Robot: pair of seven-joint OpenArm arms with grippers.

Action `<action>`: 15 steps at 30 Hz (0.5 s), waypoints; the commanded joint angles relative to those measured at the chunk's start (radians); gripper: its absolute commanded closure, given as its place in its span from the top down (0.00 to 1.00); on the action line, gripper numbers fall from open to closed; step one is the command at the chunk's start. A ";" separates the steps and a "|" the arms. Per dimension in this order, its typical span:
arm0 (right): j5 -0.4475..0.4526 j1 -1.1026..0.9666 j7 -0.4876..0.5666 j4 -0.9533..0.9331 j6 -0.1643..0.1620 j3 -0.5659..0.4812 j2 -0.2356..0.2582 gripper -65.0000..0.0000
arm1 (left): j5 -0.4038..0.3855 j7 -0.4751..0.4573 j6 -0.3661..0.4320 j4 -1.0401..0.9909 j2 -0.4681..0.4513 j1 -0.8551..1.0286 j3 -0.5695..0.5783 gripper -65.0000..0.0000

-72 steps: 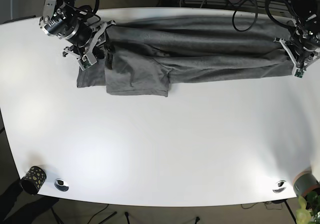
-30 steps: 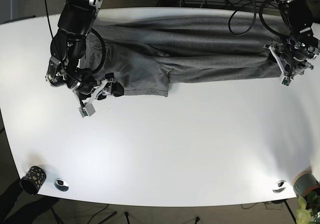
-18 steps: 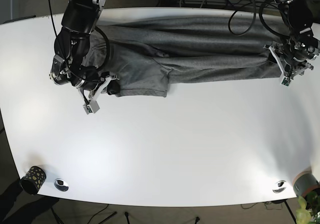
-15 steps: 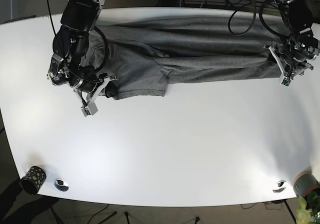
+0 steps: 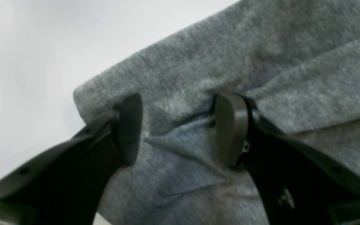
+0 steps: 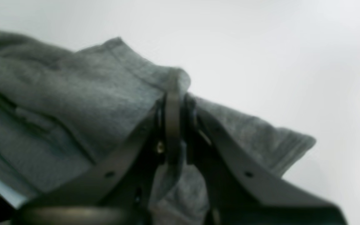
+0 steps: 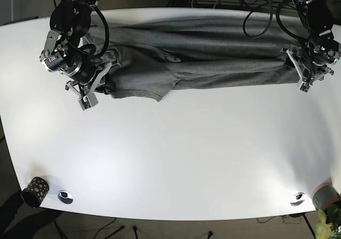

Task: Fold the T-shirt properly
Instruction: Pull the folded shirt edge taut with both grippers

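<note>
Your grey T-shirt [image 7: 213, 50] lies stretched in long folds along the far edge of the white table [image 7: 186, 159], running almost from the left edge to the right edge. Your right gripper [image 7: 90, 92], near the table's far left corner, has its fingers pinched tight on the shirt's hem there; the right wrist view shows the fabric [image 6: 83, 93] draped over and clamped between the closed fingers [image 6: 172, 125], though that view is blurred. Your left gripper [image 7: 308, 74], by the far right edge of the table, sits over the other end of the shirt with its jaws spread apart; in the left wrist view both pads [image 5: 230, 125] press down into the cloth [image 5: 261, 62], with a strip of fabric lying between them. A small patterned cup [image 7: 35, 190] stands at the near left corner.
</note>
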 commanded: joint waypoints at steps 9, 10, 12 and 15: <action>0.110 -0.155 0.027 0.081 0.002 0.070 0.003 0.00 | 0.010 0.006 0.001 0.005 -0.016 -0.005 -0.002 0.52; 0.110 -0.163 0.027 0.075 0.002 0.081 0.003 0.00 | 0.010 0.006 0.001 0.005 -0.016 -0.005 -0.002 0.52; 0.110 -0.172 0.027 0.051 0.002 0.103 0.003 0.00 | 0.010 0.006 0.001 0.005 -0.016 -0.005 0.000 0.52; 0.108 -0.172 0.027 0.017 0.002 0.130 0.010 0.00 | 0.006 0.006 0.001 0.005 -0.016 -0.007 0.000 0.52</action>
